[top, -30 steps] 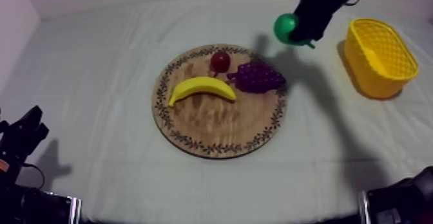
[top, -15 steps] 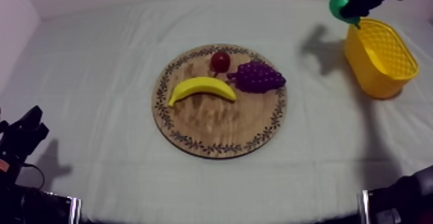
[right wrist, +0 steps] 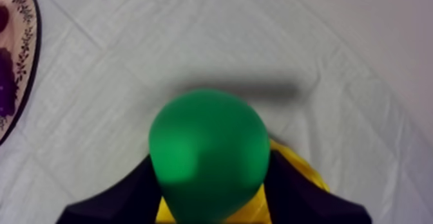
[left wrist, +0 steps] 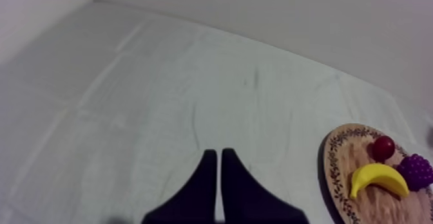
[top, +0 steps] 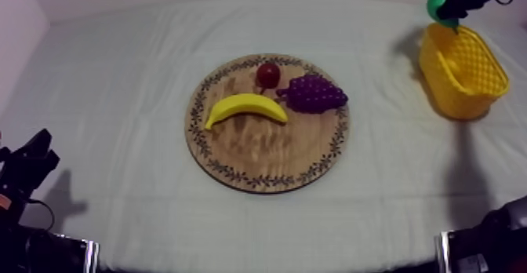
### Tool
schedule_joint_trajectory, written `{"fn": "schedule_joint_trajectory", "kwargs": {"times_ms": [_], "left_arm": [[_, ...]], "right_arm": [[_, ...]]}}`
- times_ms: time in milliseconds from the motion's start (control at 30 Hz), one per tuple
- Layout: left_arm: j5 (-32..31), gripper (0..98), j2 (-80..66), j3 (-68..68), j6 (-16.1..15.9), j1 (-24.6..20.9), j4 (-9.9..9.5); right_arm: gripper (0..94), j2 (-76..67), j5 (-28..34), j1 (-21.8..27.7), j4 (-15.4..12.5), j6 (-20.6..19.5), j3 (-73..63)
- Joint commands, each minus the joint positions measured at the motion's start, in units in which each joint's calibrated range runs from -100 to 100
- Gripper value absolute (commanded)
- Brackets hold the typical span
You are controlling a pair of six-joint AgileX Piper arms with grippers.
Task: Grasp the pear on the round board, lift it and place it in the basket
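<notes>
The green pear (top: 436, 6) is seen clamped between the fingers of the right gripper (top: 455, 6) and held in the air over the far end of the yellow basket (top: 443, 88) (yellow rim is glimpsed just beneath the fruit in the right wrist view). The banana (top: 245, 107), bunch of grapes (top: 314, 93) and small red fruit (top: 268, 74) are seen lying on the wooden board (top: 267, 154) at mid-table (top: 118, 80). The left gripper (left wrist: 216, 154) is seen low at its own side, fingers pressed together on nothing.
</notes>
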Motion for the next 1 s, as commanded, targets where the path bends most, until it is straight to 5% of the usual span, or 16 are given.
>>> {"fn": "schedule_joint_trajectory", "kwargs": {"times_ms": [0,567,967], "left_arm": [[0.01,0.1,-0.02,-0.05,0.0,0.0,-0.01],[0.01,0.1,-0.02,-0.05,0.0,0.0,-0.01],[0.01,0.1,-0.02,-0.05,0.0,0.0,-0.01]], "right_arm": [[38.7,0.94,-0.83,0.27,0.27,-0.1,-0.47],[41.9,4.66,-5.03,2.36,3.45,0.15,6.81],[63.9,1.3,-7.14,3.0,4.16,-1.75,9.77]]}}
